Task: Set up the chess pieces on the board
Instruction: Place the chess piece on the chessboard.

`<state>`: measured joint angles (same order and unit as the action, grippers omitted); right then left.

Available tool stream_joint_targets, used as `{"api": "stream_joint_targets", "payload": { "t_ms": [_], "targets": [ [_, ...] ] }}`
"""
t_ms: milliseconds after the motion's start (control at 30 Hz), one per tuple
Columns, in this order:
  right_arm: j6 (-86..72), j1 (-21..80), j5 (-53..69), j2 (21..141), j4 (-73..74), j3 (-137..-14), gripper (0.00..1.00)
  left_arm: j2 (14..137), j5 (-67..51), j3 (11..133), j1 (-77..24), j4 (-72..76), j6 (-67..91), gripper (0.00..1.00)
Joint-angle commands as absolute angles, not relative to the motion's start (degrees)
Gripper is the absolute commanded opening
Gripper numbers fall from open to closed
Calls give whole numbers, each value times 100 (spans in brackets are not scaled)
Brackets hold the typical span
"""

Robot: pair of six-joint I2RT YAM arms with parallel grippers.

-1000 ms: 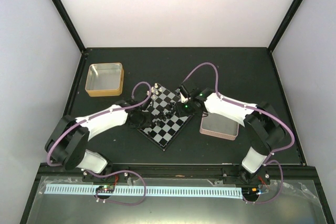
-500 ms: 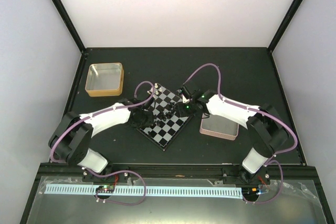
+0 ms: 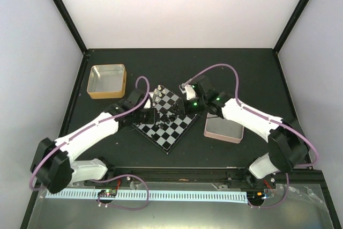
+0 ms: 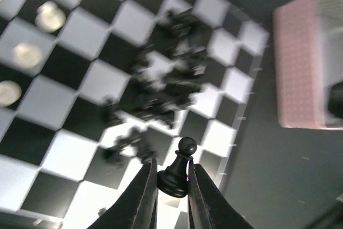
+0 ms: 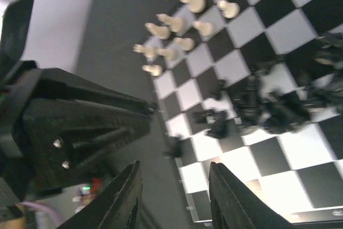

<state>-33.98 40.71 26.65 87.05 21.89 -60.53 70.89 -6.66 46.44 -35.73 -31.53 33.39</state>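
Observation:
The small checked board [image 3: 172, 132] lies tilted in the middle of the table. Several silver-white chess pieces [image 3: 159, 93] stand at its far corner, and they also show in the right wrist view [image 5: 185, 4]. Black pieces [image 3: 170, 115] lie jumbled in a heap at its centre [image 4: 171, 79]. My left gripper [image 3: 147, 114] is at the board's left side, shut on a black pawn [image 4: 181, 171] held above the checks. My right gripper [image 3: 183, 105] hangs open and empty [image 5: 174, 202] over the board's right edge.
A gold-rimmed tray [image 3: 107, 81] stands at the far left. A pink-rimmed tray [image 3: 222, 128] stands just right of the board, under the right forearm, and shows in the left wrist view [image 4: 308, 63]. The left gripper's black body [image 5: 80, 127] is close to the right fingers.
The left arm's elbow has swung down and left, and its gripper has stayed at the board's left side. The right gripper has drawn back toward the board's far right edge.

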Motion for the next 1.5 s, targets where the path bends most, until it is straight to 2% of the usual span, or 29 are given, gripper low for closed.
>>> {"api": "stream_joint_targets", "payload": {
  "t_ms": [0,200,433,667,767,867,967,1200,1467],
  "targets": [
    [-4230,3954,3995,8372,1410,-5907,39,6605,-1871,4637,-3612,-2132,2650,6],
    [-4610,3854,4303,8101,1322,-5853,42,6178,-2765,4284,-3625,-919,2357,5],
    [-4902,3850,4631,7830,1077,-5627,27,5952,-3054,4148,-3643,-548,2120,5],
    [-4966,3848,4605,7761,996,-5563,17,5789,-3235,3949,-3650,-281,2127,5],
    [-4918,3846,4528,7803,1065,-5604,18,5745,-3274,3922,-3651,-271,2084,5],
    [-4850,3847,4349,7806,1187,-5654,25,5718,-3277,3916,-3653,-309,2049,5],
    [-4800,3850,4187,7794,1260,-5717,27,5695,-3272,3896,-3661,-306,2029,5],
    [-4810,3846,4143,7846,1239,-5783,19,5686,-3312,3860,-3661,-301,2004,4],
    [-4885,3848,4206,7947,1145,-5808,20,5698,-3382,3831,-3659,-233,1986,4]
  ]
}}
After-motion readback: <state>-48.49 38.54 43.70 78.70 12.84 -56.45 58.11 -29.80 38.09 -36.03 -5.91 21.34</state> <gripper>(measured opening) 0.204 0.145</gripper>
